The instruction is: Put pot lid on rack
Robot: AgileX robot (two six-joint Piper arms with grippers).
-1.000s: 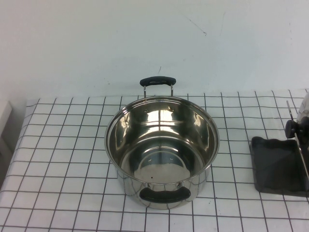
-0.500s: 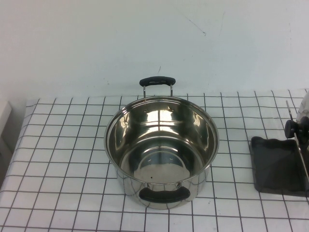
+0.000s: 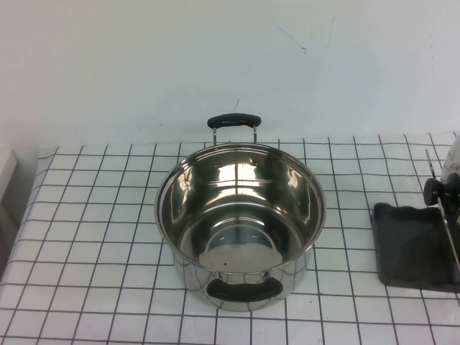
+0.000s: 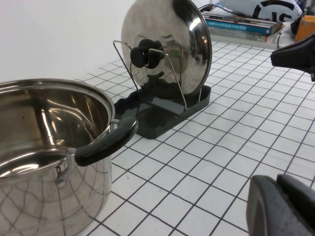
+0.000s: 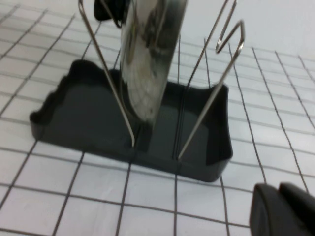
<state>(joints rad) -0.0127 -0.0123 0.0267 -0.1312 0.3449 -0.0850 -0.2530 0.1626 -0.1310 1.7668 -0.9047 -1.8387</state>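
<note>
The pot lid [image 3: 453, 162] and rack [image 3: 415, 246] are cut off by the high view's right edge.

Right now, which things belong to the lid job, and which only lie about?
Job: round shiny steel pot lid with black knob, standing in the dark grey rack tray with wire rods.
Lying about: deep steel pot with black handles; books.

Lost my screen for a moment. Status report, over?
Lid standing upright in rack, held by nothing. Left claw raised near the pot; right claw beside rack. Nothing in the way.

Left gripper [image 4: 280, 206] and right gripper [image 5: 283, 209], both over the table.
</note>
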